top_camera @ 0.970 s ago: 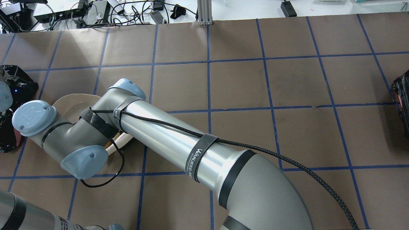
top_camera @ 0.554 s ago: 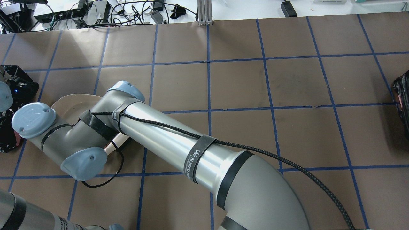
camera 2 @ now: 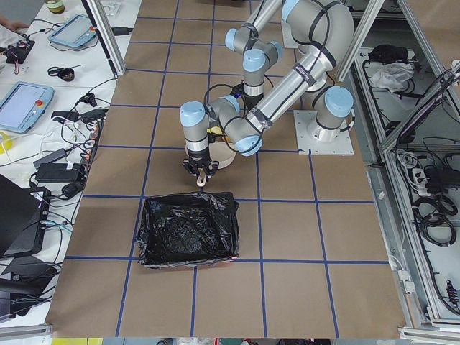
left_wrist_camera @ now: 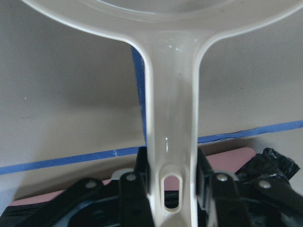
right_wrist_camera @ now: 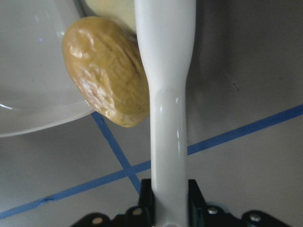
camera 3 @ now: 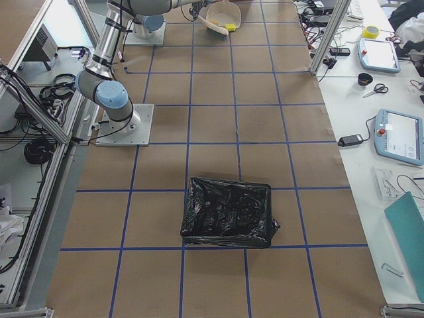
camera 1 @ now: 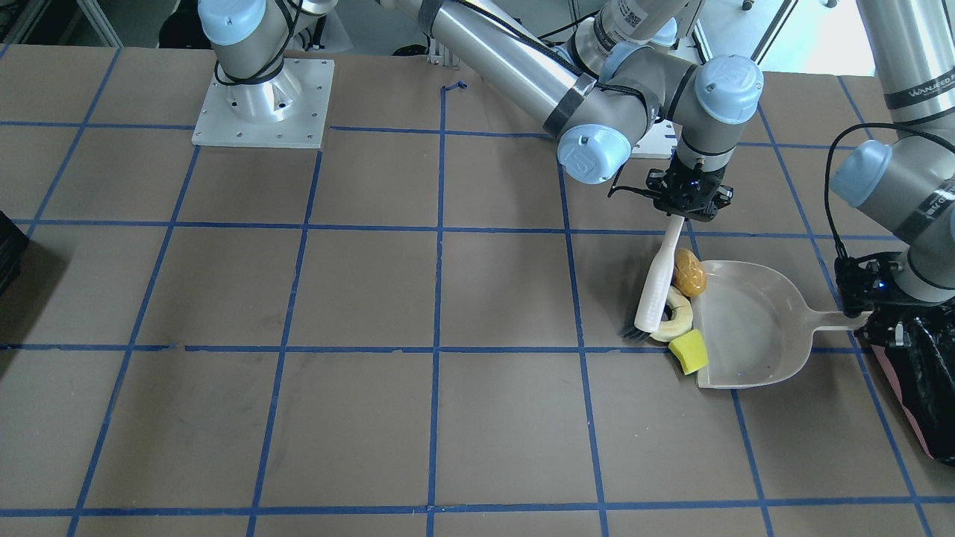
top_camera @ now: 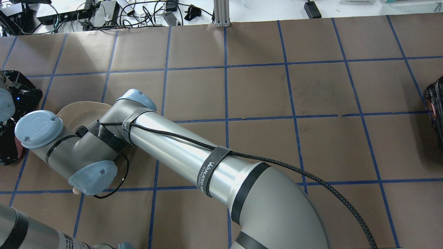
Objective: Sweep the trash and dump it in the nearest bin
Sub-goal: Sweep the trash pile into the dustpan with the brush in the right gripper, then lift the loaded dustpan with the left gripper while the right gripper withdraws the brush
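Note:
My right gripper (camera 1: 685, 215) is shut on the white brush (camera 1: 656, 287), whose bristles rest on the table. The wrinkled golden-brown lump (camera 1: 689, 272) touches the brush handle at the rim of the white dustpan (camera 1: 753, 321). The pale apple-like slice (camera 1: 675, 319) and the yellow wedge (camera 1: 689, 351) lie at the pan's open edge. My left gripper (camera 1: 858, 313) is shut on the dustpan handle (left_wrist_camera: 170, 118). The pink-sided bin (camera 1: 918, 373) with its black bag stands right behind that handle. The right wrist view shows the lump (right_wrist_camera: 106, 71) against the brush handle (right_wrist_camera: 168, 118).
My right arm (top_camera: 180, 152) crosses the table's left half and hides the trash from overhead. A second black-bagged bin (camera 3: 228, 212) stands at the table's far right end. The near bin also shows in the exterior left view (camera 2: 188, 228).
My right arm's wrist has shifted slightly toward the dustpan. The brush handle that showed beneath the arm in the overhead view is now hidden.

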Available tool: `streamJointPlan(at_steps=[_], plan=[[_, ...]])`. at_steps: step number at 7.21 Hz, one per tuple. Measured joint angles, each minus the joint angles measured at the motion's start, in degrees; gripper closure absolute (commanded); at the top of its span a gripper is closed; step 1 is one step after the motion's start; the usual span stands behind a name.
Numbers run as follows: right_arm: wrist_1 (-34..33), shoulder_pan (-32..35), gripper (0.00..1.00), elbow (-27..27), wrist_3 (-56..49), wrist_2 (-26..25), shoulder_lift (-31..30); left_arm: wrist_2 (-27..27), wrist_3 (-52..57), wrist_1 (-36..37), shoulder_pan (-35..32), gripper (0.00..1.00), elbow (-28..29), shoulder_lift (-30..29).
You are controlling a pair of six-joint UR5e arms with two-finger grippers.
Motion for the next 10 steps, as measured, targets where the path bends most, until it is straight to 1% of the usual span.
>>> streamJointPlan(at_steps=[3,5,7,10], plan=[[-2.3,-0.7,1.00,-2.8,-16.1,5.7,1.8,0.0,0.0,0.0,0.0,1.00,0.0,0.0],[-2.6,-2.4,1.00,-3.2,-29.3,7.5,1.9,0.0,0.0,0.0,0.0,1.00,0.0,-0.1],[-2.6,-4.1,1.00,-3.2,-33.2,8.3,1.6,-0.1,0.0,0.0,0.0,1.00,0.0,-0.1],[-2.4,-6.2,1.00,-3.0,-31.0,8.3,-0.2,-0.3,-0.1,0.0,0.0,1.00,0.0,-0.5]])
